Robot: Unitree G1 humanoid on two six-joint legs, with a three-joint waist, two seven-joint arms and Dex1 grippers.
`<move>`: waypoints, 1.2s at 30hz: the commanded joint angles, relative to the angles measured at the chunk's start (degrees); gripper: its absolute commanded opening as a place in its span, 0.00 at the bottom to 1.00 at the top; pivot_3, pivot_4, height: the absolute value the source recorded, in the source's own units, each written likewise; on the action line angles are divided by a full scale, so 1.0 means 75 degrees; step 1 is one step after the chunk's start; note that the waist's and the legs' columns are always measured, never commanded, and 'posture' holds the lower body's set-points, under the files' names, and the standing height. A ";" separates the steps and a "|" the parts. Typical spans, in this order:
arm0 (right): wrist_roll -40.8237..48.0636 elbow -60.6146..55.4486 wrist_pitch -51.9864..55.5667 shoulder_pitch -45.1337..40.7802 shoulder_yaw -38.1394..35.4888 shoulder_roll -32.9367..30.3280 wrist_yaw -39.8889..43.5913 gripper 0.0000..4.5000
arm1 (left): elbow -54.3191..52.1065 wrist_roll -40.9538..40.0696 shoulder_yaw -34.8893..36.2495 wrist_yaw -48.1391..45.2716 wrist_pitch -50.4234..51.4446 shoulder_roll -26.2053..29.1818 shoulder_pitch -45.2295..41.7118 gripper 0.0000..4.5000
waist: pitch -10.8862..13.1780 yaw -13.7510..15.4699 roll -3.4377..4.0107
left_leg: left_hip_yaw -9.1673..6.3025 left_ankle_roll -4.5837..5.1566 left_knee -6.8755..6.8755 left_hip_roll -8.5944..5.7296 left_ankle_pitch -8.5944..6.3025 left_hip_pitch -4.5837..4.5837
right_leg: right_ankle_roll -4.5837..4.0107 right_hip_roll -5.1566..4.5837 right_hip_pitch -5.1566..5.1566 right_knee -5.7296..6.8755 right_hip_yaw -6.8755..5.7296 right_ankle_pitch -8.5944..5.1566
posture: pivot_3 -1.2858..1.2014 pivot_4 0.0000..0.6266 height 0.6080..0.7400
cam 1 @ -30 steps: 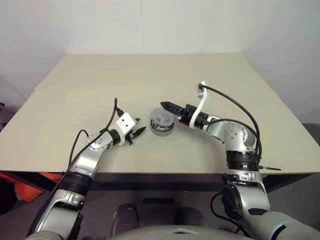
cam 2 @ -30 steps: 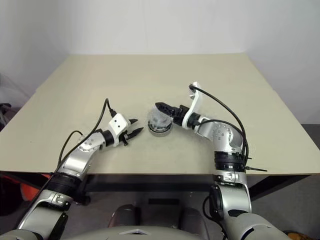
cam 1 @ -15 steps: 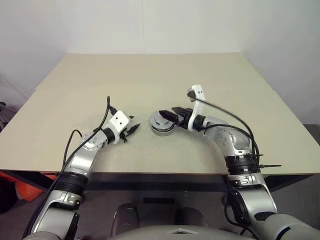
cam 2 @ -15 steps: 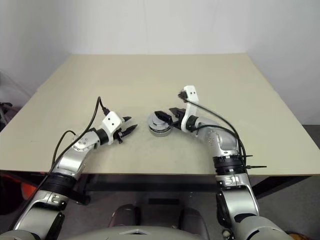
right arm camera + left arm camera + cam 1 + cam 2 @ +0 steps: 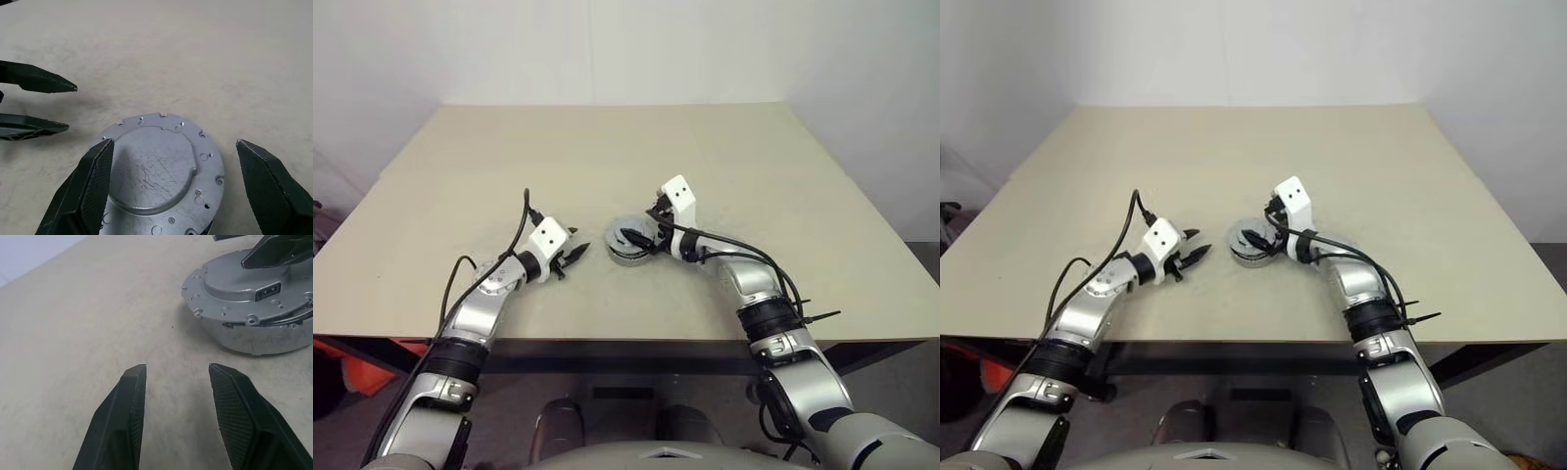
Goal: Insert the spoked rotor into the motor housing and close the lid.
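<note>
The motor housing [image 5: 254, 339] stands near the table's middle, and the matte grey lid [image 5: 156, 171] lies flat on top of it, covering the inside. The spoked rotor is hidden. My right gripper [image 5: 174, 142] hovers just above the lid, open wide, one finger to each side of it and neither pressing on it. My left gripper [image 5: 177, 367] rests low over the table a short way to the left of the housing, pointing at it. It is open with nothing between its fingers [image 5: 124, 416].
The beige table [image 5: 607, 147] stretches bare behind and to both sides of the housing. Its front edge runs just below both forearms. A white wall stands behind the table.
My right wrist has rolled so its fingers now flank the lid, and the gripper has sunk closer to the housing. The left gripper has stayed where it was.
</note>
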 commanded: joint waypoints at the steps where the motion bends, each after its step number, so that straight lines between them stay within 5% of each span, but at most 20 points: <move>1: 0.0030 -0.0451 -0.0067 -0.0091 0.0034 0.0059 0.0193 0.99 | -0.0316 -0.0078 0.0127 0.0029 -0.0028 0.0075 -0.0014 0.48 | 0.0000 0.0000 0.0000 | 0.0000 0.0000 0.0000 0.0000 0.0000 0.0001 | 0.0000 0.0000 0.0000 0.0001 0.0000 0.0000 | 0.52 0.00 1.00; 16: -0.0340 0.0230 -0.0308 -0.0019 0.0219 0.0293 0.0307 0.99 | -0.0368 -0.0038 0.0119 0.0061 -0.0016 0.0097 0.0042 0.48 | -0.0001 -0.0004 -0.0002 | 0.0000 0.0000 0.0002 0.0001 0.0000 0.0007 | 0.0000 0.0001 0.0002 0.0006 0.0001 0.0000 | 0.52 0.00 1.00; 24: -0.0579 0.0495 -0.0766 -0.0061 0.0164 0.0097 0.0342 0.58 | -0.0347 -0.0029 0.0145 0.0094 -0.0034 0.0110 0.0015 0.48 | -0.0005 -0.0006 -0.0007 | 0.0000 0.0001 0.0004 0.0001 0.0000 0.0010 | -0.0001 0.0001 0.0005 0.0008 0.0002 0.0000 | 0.52 0.00 1.00; 36: -0.0212 0.0297 -0.0321 -0.0240 -0.0096 0.0067 0.0617 0.58 | -0.0268 -0.0018 0.0116 0.0085 -0.0057 0.0125 -0.0026 0.48 | -0.0005 -0.0005 -0.0008 | 0.0000 0.0005 0.0007 0.0001 -0.0002 0.0012 | -0.0001 0.0001 0.0007 0.0010 0.0002 0.0001 | 0.52 0.00 1.00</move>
